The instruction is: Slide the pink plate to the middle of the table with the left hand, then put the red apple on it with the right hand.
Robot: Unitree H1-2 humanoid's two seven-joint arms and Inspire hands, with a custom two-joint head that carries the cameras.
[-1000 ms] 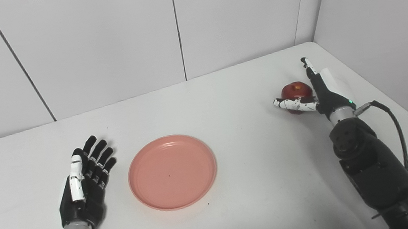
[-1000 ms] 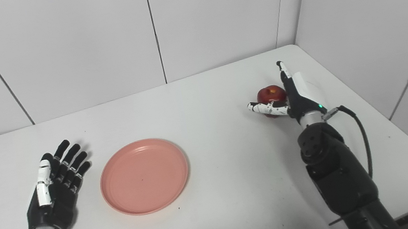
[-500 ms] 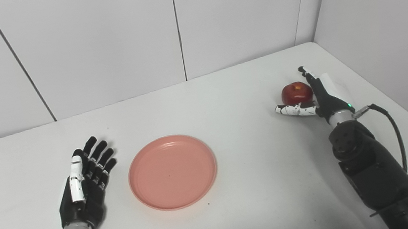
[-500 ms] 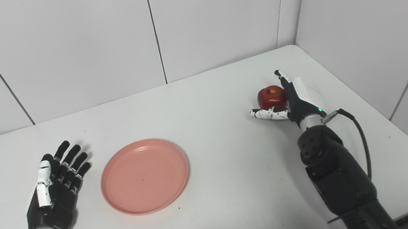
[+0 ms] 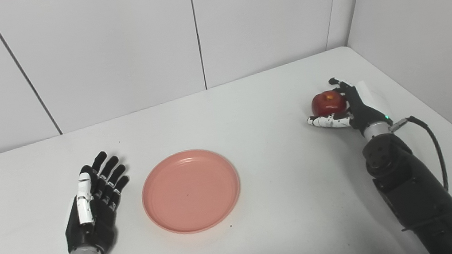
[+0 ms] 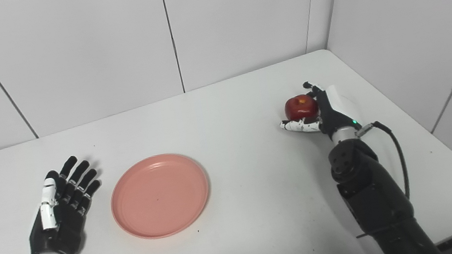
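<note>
light: bright, even | shadows: soft, faint | focus: sharp | glare: none

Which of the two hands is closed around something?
The right hand, its fingers curled around the red apple; the left hand lies flat and open beside the pink plate.

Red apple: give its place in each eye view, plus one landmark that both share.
Left eye view: red apple right of centre, cupped by the right hand.
Right eye view: red apple right of centre, nearer the middle.
Shared landmark: pink plate, far to its left.
</note>
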